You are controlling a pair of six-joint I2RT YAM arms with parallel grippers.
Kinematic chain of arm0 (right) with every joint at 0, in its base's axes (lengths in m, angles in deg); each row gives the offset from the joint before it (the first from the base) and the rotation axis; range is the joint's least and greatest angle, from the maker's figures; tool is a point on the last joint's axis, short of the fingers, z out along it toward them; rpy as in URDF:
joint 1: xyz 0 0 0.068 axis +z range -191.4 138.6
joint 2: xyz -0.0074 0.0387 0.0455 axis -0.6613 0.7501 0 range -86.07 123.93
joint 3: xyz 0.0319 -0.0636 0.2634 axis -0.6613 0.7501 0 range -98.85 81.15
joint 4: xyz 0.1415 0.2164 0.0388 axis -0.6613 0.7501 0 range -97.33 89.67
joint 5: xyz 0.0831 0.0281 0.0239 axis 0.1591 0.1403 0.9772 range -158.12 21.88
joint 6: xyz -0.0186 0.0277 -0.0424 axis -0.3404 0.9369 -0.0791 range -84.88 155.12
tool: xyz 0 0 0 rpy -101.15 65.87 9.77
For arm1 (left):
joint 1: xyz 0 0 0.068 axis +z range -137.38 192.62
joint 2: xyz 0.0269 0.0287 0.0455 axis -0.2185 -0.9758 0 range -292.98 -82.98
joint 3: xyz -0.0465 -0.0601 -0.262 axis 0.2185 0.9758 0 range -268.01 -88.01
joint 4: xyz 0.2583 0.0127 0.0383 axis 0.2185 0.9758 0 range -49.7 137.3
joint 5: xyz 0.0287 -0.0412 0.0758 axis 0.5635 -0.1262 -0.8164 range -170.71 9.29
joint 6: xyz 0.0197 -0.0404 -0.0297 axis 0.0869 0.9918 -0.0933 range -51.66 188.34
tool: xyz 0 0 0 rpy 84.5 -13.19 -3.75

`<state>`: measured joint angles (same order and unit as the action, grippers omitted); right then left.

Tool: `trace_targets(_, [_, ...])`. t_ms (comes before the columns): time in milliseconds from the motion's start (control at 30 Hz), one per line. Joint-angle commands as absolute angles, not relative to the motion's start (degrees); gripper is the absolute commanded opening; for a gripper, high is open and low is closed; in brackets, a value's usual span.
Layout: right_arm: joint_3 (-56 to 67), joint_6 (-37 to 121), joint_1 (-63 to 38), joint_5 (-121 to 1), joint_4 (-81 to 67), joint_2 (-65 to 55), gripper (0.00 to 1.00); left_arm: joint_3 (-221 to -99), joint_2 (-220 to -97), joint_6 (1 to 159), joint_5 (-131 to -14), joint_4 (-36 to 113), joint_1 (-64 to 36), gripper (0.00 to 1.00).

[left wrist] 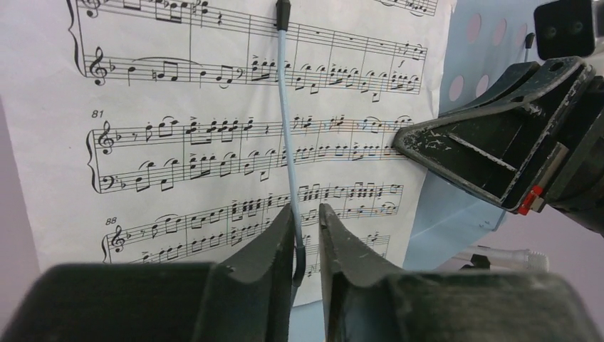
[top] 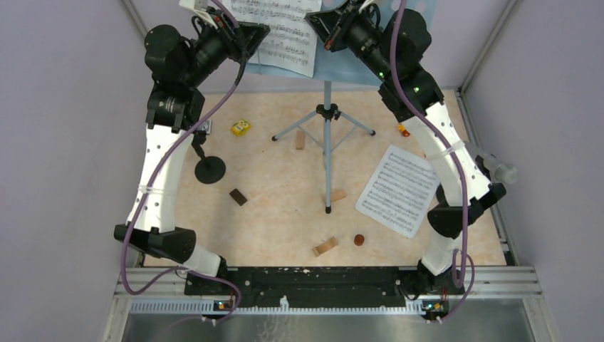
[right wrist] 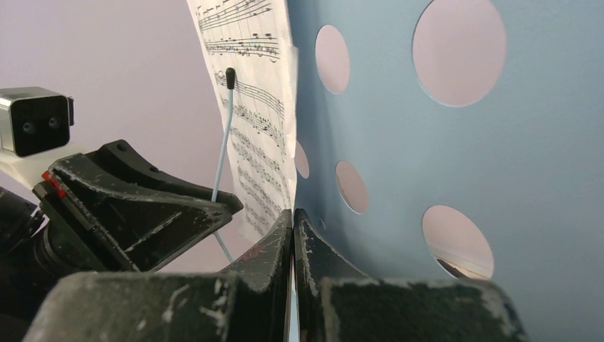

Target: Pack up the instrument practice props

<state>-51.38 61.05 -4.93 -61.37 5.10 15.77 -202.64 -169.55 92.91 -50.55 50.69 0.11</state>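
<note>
Sheet-music page (top: 285, 43): top view, held on the music rack (top: 343, 68) atop tripod legs (top: 326, 125) at the worktop's (top: 285, 214) far side. Left wrist view: left gripper (left wrist: 306, 214) narrowly open astride the wire retainer (left wrist: 287, 128); we judge a closing pull could tear paper. Right wrist view: right gripper (right wrist: 293, 217) closed on the page's right edge; tugging may topple the rack.

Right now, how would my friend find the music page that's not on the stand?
Start at the tripod stand in the middle. Look right of its legs, next to the right arm: a white page lies flat on the table. The other page stands up on the blue rack; this one lies down alone.
</note>
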Motion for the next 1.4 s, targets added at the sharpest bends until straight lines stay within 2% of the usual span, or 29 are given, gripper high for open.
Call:
trace_targets(0, [-51.5, 59.8, -5.2, -61.9, 3.6, 12.6, 0.0, -203.1, -170.6, 93.7, -49.8, 47.3, 0.3, 0.17])
trace_targets(100, [-50.9, 59.9, -5.1, -61.9, 3.0, 11.5, 0.0, -202.9, -170.7, 93.6, -49.8, 47.6, 0.3, 0.06])
trace_targets(233, [-50.9, 59.1, -5.1, -61.9, 3.1, 9.9, 0.0, -202.8, -170.3, 92.8, -50.5, 48.1, 0.3, 0.0])
trace_targets(500, [-46.7, 56.6, -5.1, -63.4, 5.7, 3.7, 0.0, -201.2, -168.3, 91.8, -51.0, 47.6, 0.3, 0.0])
trace_targets(800, [-25.4, 55.9, -5.2, -68.7, 6.7, -15.1, 0.0, -199.1, -166.8, 91.0, -50.5, 47.5, 0.3, 0.0])
trace_targets(933, [-12.5, 55.6, -5.2, -76.8, 9.9, -26.1, 0.0, -198.3, -166.0, 90.4, -50.5, 47.7, 0.3, 0.01])
trace_targets(1167, [9.7, 64.6, -5.2, -84.6, 21.2, -44.4, 0.0, -197.5, -164.6, 90.0, -50.0, 48.2, 0.3, 0.12])
trace_targets(1367, [26.9, 78.4, -5.2, -94.0, 29.7, -57.0, 0.0, -192.7, -161.5, 89.2, -47.5, 46.5, 0.3, 0.49])
